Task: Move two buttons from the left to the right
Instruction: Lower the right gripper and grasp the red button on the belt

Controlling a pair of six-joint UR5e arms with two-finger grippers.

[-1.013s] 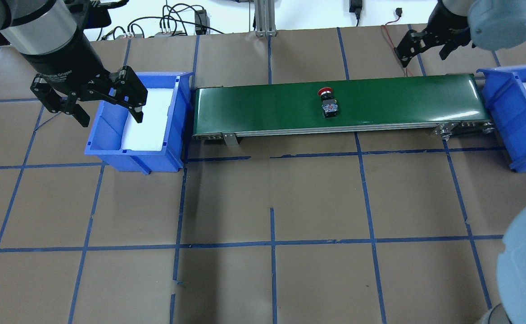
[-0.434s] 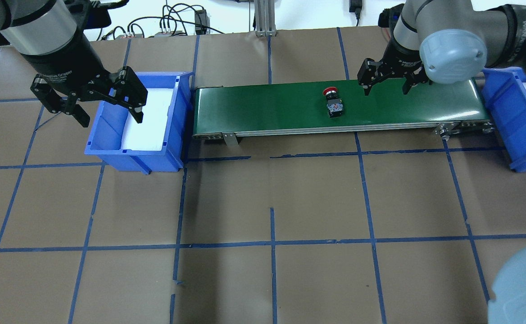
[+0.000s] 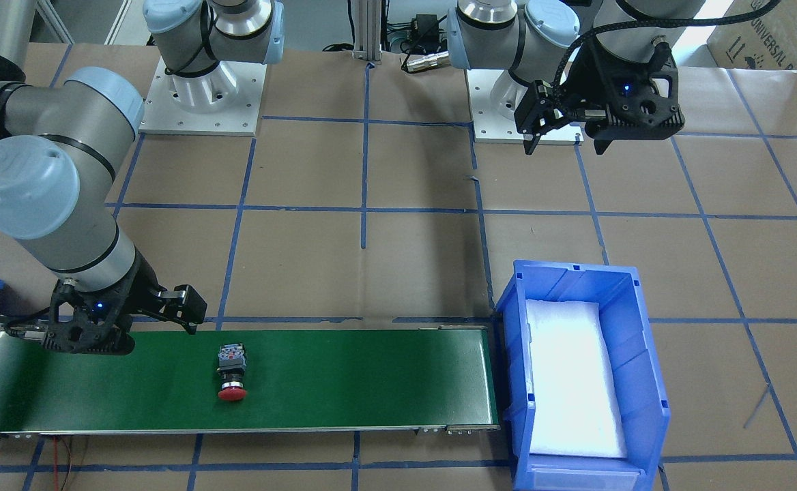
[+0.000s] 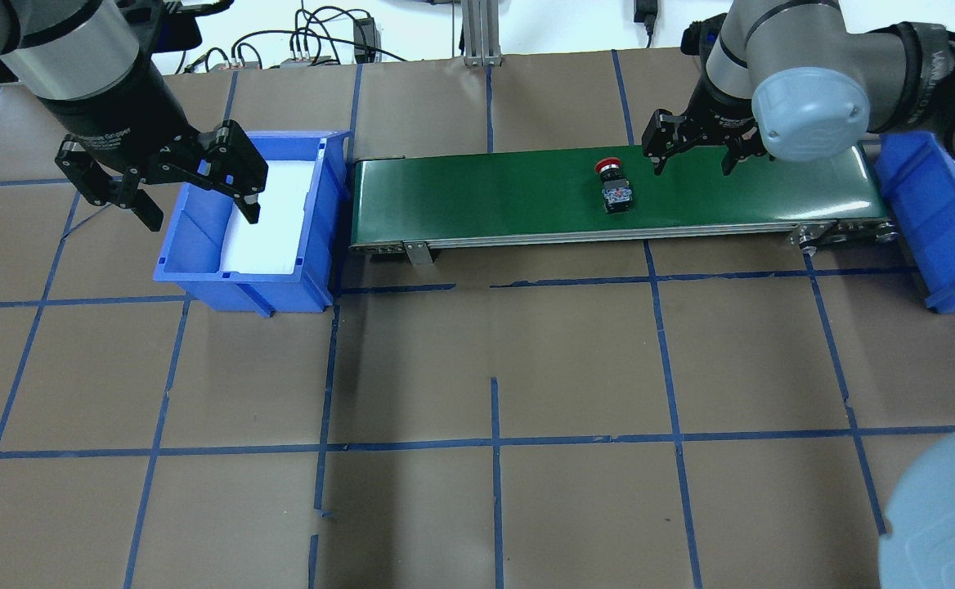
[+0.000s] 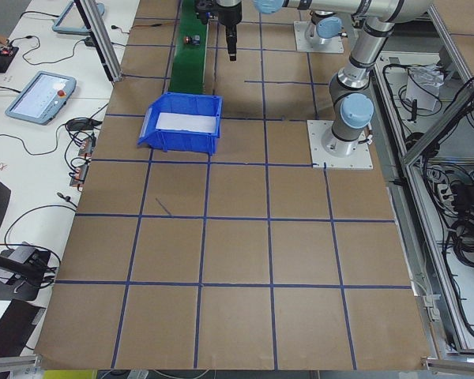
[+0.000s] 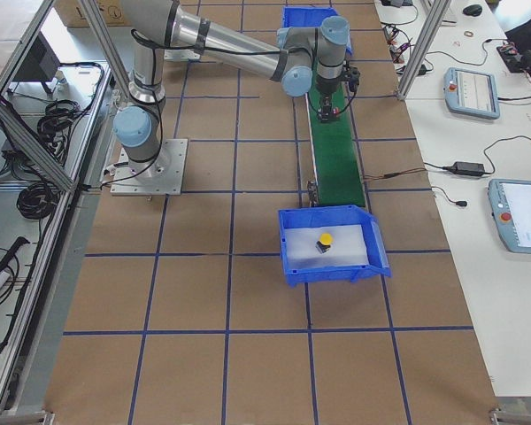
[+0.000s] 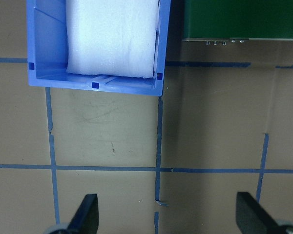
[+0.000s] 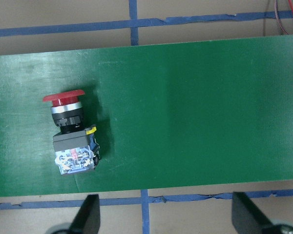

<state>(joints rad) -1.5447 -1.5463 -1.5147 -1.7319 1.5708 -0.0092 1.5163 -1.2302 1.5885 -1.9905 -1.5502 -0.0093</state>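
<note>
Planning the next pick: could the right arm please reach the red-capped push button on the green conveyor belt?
Probably yes: the open right claw hovers beside the red-capped push button, only bare green conveyor belt between them.

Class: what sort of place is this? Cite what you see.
Probably a robotics lab or test cell: robot arms bolted to a paper-covered table with a blue tape grid, a short green conveyor between blue bins, teach pendants on a side bench.

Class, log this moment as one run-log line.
red button: lying on belt | yellow button: in right bin | right claw: open, near red button | left claw: open, empty
</note>
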